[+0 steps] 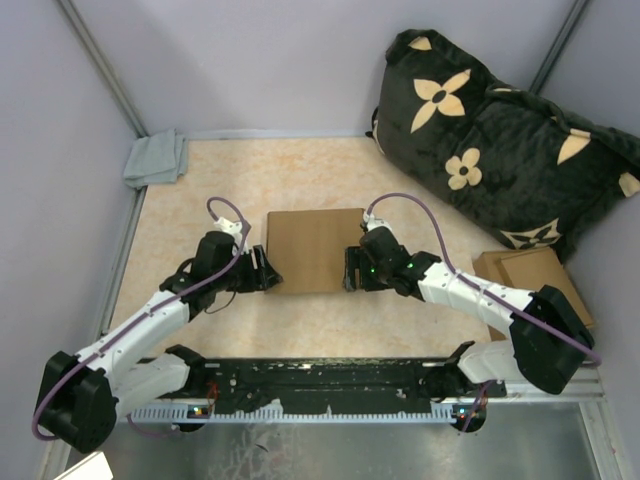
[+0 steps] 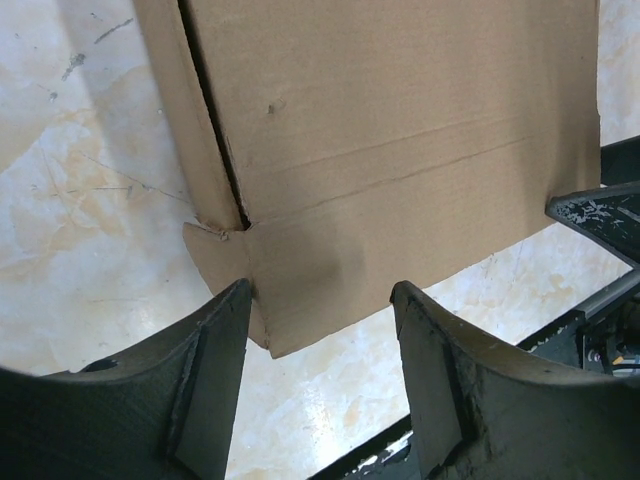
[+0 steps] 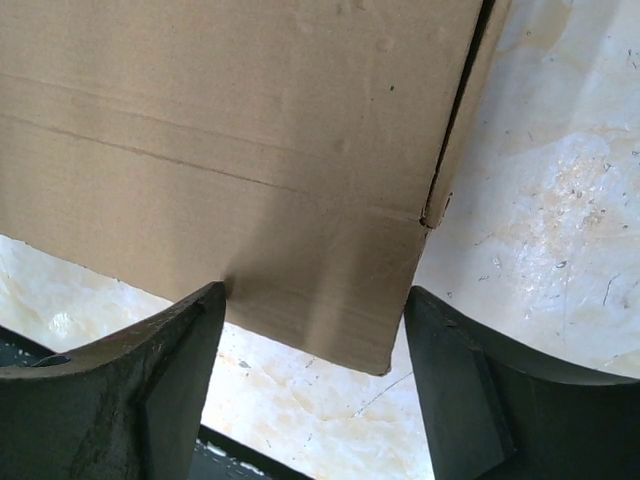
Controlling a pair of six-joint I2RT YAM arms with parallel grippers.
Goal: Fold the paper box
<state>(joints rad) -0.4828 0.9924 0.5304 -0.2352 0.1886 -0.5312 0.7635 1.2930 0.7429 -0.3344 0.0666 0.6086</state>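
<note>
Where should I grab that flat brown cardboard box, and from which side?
Probably the near flap of the plain brown corrugated cardboard box, at its two front corners, coming in from left and right: it lies flat, and a crease sets that strip apart.

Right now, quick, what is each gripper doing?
Left gripper: open around a corner of the box, not clamped.
Right gripper: open around the other near corner, not clamped.

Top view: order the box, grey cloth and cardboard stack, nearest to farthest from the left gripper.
From the left gripper:
1. Box, right beside it, at centre.
2. Grey cloth, far left corner.
3. Cardboard stack, far right side.
</note>
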